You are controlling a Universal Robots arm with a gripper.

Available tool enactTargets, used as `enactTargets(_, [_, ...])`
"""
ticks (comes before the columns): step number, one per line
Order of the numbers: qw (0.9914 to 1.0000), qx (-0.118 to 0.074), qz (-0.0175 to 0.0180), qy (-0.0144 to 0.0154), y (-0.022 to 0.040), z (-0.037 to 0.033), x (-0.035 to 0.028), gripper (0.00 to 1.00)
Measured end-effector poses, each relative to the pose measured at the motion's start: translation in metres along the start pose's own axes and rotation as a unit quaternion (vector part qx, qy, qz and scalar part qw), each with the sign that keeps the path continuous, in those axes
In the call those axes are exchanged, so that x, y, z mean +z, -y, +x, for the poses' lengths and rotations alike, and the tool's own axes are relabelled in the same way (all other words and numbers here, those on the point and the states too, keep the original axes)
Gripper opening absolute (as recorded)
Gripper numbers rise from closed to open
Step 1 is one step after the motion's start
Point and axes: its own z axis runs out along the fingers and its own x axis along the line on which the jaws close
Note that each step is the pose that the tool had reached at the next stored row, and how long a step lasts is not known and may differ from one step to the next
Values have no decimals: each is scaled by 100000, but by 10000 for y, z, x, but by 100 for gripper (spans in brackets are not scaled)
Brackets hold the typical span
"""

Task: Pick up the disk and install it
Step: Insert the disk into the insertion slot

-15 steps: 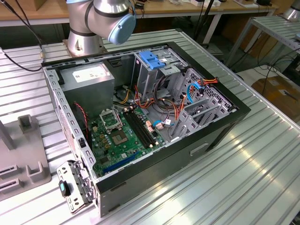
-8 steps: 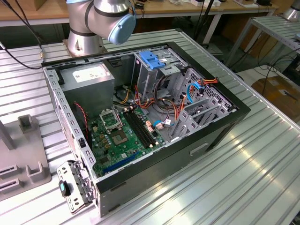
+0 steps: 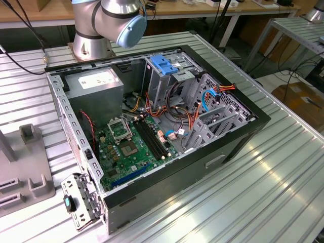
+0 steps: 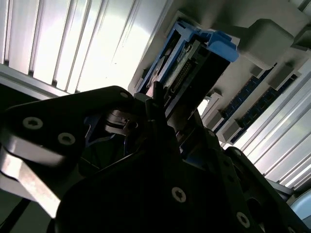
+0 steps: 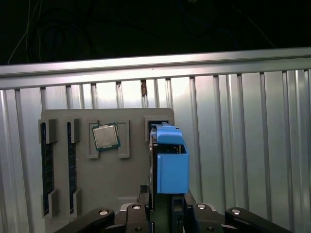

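Exterior view: I see the open computer case lying on the ribbed table, and the grey holder cut off at the table's edge on the exterior view's left.

First wrist view: the gripper appears closed on the disk, which stands edgewise at the holder's slot, ready for lifting.

Second wrist view: dark gripper parts hide the disk's lower half, so I cannot tell whether it has cleared the slot.
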Motion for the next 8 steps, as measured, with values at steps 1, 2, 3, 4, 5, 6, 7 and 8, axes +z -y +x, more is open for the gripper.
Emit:
enactTargets(1, [100000, 0, -3, -1, 0, 0, -1, 35])
enactTargets(2, [100000, 1, -5, -2, 0, 0, -3, 35])
enactTargets(3, [100000, -1, -4, -3, 0, 0, -4, 35])
enactTargets(4, [100000, 1, -28, -18, 0, 0, -18, 35])
enactTargets(5, [100000, -1, -3, -2, 3, -3, -112, 35])
enactTargets(6, [100000, 0, -1, -1, 4, -5, -150, 35])
enactTargets(7, [100000, 0, -1, -4, 4, -6, -182, 35])
enactTargets(8, [100000, 2, -5, -3, 5, -7, -233, 35])
